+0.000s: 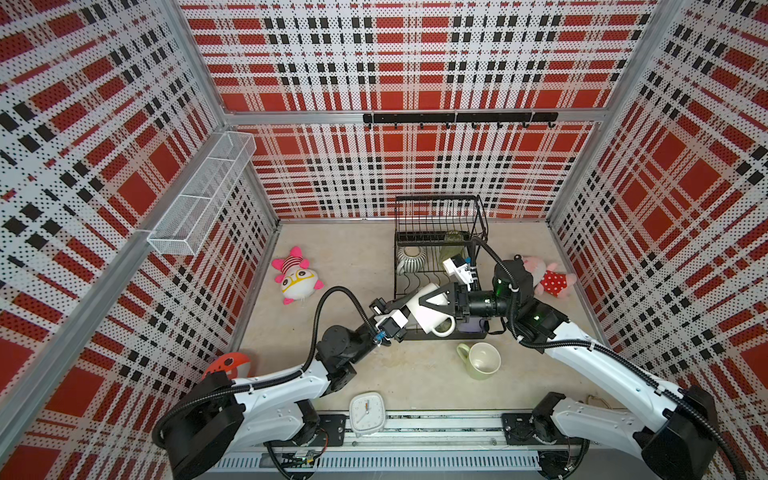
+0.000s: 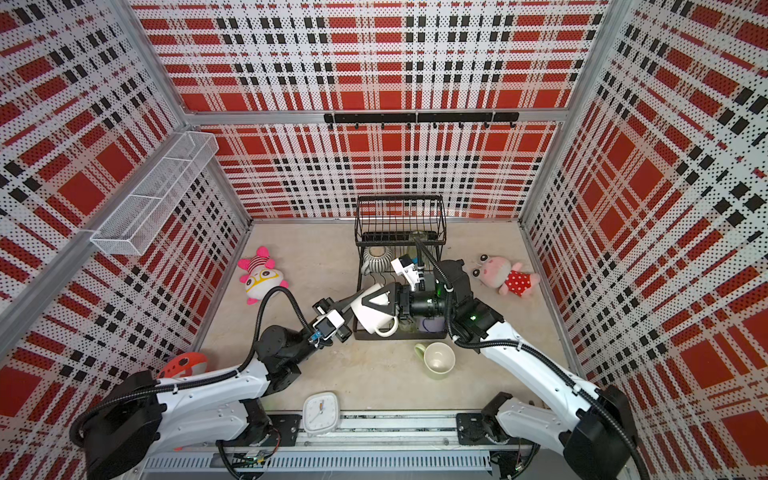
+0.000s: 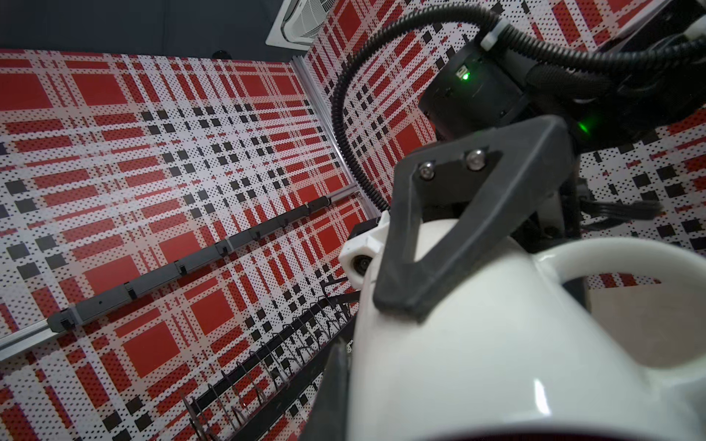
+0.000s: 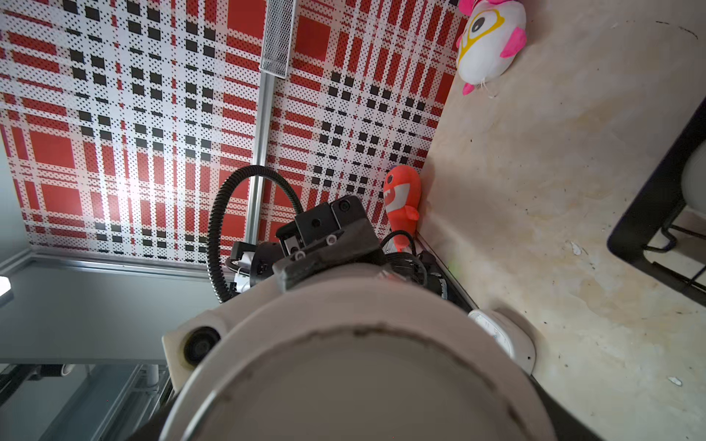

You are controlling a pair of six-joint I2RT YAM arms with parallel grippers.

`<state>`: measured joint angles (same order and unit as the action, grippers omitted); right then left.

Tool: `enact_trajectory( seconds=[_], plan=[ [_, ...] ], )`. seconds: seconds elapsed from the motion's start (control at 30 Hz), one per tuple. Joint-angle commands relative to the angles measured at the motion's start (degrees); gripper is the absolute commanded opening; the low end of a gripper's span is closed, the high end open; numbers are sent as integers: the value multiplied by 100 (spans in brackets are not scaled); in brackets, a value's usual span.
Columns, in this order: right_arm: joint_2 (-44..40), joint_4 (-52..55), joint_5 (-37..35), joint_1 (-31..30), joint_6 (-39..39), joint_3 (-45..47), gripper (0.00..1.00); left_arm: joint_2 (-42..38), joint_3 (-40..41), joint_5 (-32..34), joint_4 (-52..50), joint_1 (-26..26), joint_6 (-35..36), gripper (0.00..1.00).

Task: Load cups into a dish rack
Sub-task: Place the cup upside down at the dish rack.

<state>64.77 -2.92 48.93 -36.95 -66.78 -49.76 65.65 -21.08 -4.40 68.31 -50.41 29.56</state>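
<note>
A white mug [image 1: 428, 318] [image 2: 374, 318] hangs on its side over the front of the black wire dish rack [image 1: 440, 208] [image 2: 399, 203], between both grippers. My left gripper [image 1: 409, 309] [image 2: 353, 307] is shut on its rim wall; one finger [image 3: 332, 382] shows beside the mug [image 3: 496, 362]. My right gripper [image 1: 424, 309] [image 2: 368, 305] straddles the base end, one finger [image 3: 439, 244] flat on the wall. The mug's base [image 4: 363, 362] fills the right wrist view. The rack holds a ribbed white mug [image 1: 411, 257], a green glass [image 1: 455, 245] and a lavender tumbler [image 1: 473, 326]. A pale-green mug [image 1: 480, 359] lies on the table.
A pink-striped plush [image 1: 295, 278] lies left of the rack and a pink plush [image 1: 544, 276] right of it. An orange toy [image 1: 226, 363] sits by the left wall. The white clock [image 1: 366, 411] lies at the front edge. A mesh basket [image 1: 199, 199] hangs on the left wall.
</note>
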Motion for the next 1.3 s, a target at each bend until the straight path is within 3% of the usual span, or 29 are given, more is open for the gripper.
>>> enact_trajectory(
  seconds=[0.0,0.07,0.17,0.27,0.37,0.47,0.57,0.77,0.9,1.07,1.27],
  plan=[
    [203,-701,447,6,-239,-193,77,314,-230,-403,1061,249,-234,0],
    [295,-658,494,175,-177,-272,70,507,-234,-550,1348,460,-495,0],
    [470,-365,536,446,96,-423,63,789,-255,-632,1702,602,-618,9],
    [673,-416,661,663,297,-517,56,970,-278,-600,1797,629,-636,30],
    [825,-634,653,831,390,-517,52,1102,-282,-474,1829,629,-690,79],
    [976,-759,588,978,525,-544,51,1208,-208,-335,1898,646,-671,85],
    [1109,-199,292,1088,1194,-759,45,1324,0,-56,2117,664,-666,100],
    [1222,1902,-1768,1089,3439,-1438,44,1528,855,643,2886,649,-671,98],
    [1302,2033,-2720,1053,4041,-1414,42,1485,1131,1194,3044,647,-943,98],
    [1511,2279,-3864,795,4693,-1460,42,985,941,1731,1768,647,-1394,98],
    [1935,2294,-4511,471,5422,-1659,42,319,788,2077,444,717,-1917,98]
  ],
)
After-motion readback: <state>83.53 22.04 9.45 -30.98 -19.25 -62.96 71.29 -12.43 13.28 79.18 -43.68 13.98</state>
